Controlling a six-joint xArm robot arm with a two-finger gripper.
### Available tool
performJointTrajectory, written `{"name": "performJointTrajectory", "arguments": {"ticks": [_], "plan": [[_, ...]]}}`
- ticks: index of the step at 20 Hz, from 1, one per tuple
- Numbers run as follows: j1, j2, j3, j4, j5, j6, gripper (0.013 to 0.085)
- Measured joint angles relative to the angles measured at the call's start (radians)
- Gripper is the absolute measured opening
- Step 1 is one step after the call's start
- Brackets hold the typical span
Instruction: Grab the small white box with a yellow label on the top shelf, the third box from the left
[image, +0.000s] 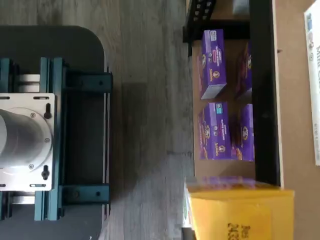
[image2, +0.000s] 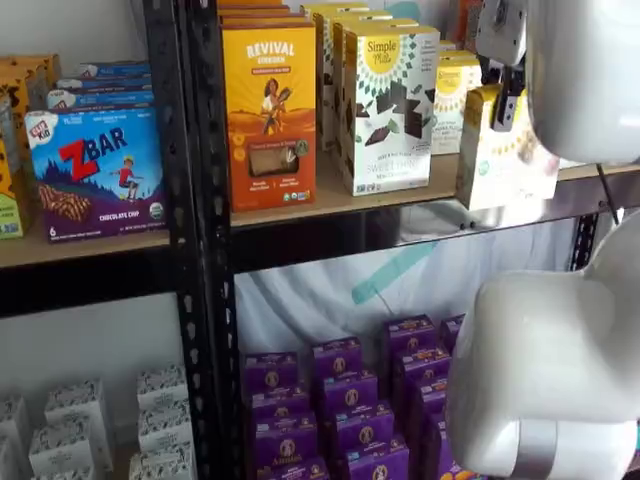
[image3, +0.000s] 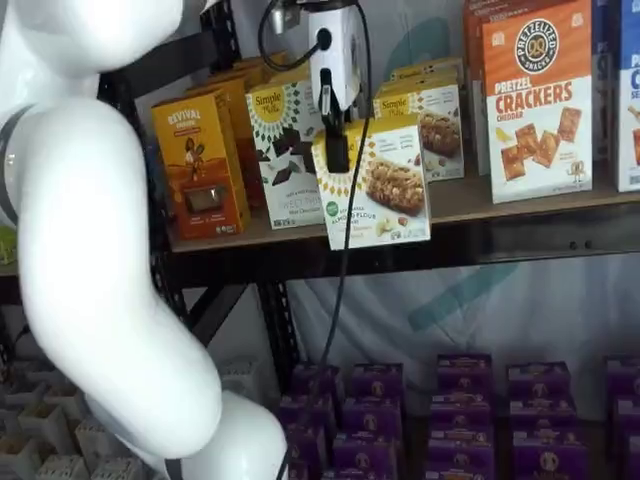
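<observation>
Item: small white box, clamped at its top edge in gripper, hanging tilted forward of top shelf, apparently drawn clear for removal.

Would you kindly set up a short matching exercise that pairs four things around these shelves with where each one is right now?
Things:
1. small white box
2. orange Revival box
3. blue ZBar box
4. purple boxes

Places:
A. on the lower shelf, in rows
B. on the tan board left of the black upright
C. in the gripper, pulled out in front of the top shelf
D. standing on the top shelf, beside the taller white carton

Pairs: 1-C, 2-D, 3-B, 4-A
</observation>
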Motion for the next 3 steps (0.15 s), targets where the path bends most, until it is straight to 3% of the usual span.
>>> {"name": "performJointTrajectory", "arguments": {"ticks": [3], "plan": [[-0.007,-0.014,0.008,0.002,0.007,-0.006,0.029]]}}
